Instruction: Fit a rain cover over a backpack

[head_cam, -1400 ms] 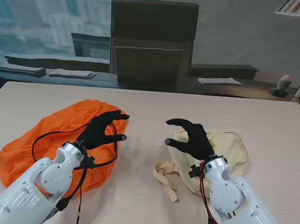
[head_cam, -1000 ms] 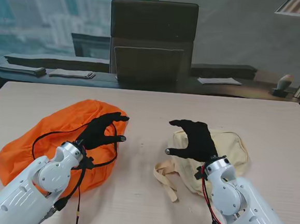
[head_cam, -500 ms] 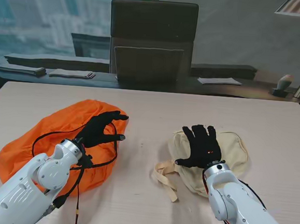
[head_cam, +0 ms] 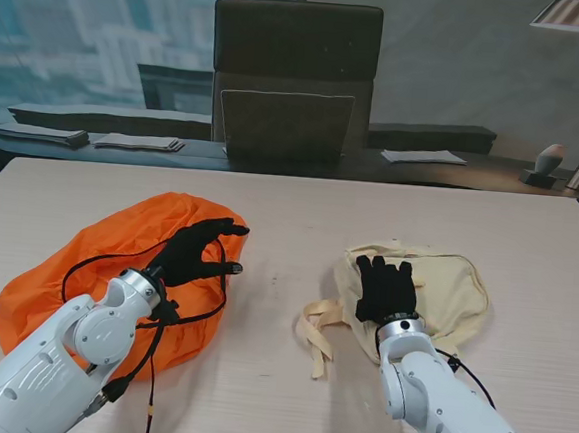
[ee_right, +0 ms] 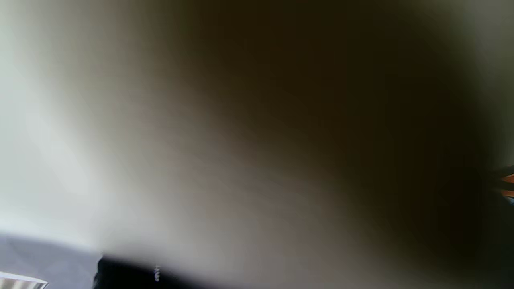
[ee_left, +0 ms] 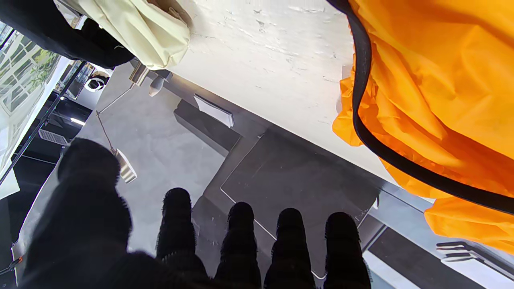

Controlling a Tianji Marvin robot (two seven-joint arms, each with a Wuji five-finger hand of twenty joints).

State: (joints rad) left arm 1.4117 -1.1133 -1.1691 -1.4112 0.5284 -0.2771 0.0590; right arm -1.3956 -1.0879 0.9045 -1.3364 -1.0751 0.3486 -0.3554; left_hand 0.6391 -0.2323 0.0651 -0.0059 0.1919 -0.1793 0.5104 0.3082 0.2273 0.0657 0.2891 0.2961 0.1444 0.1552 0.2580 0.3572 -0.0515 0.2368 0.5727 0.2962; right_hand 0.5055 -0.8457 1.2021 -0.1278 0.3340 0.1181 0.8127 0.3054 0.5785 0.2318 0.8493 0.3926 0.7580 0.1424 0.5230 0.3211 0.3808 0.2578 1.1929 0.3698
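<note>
The orange rain cover (head_cam: 85, 271) lies crumpled on the left of the table, edged by a black elastic cord (head_cam: 95, 261). My left hand (head_cam: 199, 251) hovers over its right edge, fingers and thumb curved apart and holding nothing. In the left wrist view the cover (ee_left: 441, 80) and its cord (ee_left: 361, 120) lie beside my bare fingertips (ee_left: 241, 233). The cream backpack (head_cam: 444, 289) lies on the right, its straps (head_cam: 317, 331) trailing towards me. My right hand (head_cam: 384, 289) rests palm down on the bag's left part, fingers curling. The right wrist view is a blur of cloth.
A dark office chair (head_cam: 293, 76) stands behind the table's far edge. A low desk beyond holds papers (head_cam: 135, 142) and a small stand (head_cam: 547, 162). Bare wooden table top (head_cam: 275, 276) separates cover and backpack. Thin cables hang from both forearms.
My right hand has turned palm down and dropped onto the backpack, and its forearm has swung in. The bag and straps have shifted slightly. The left hand has barely moved.
</note>
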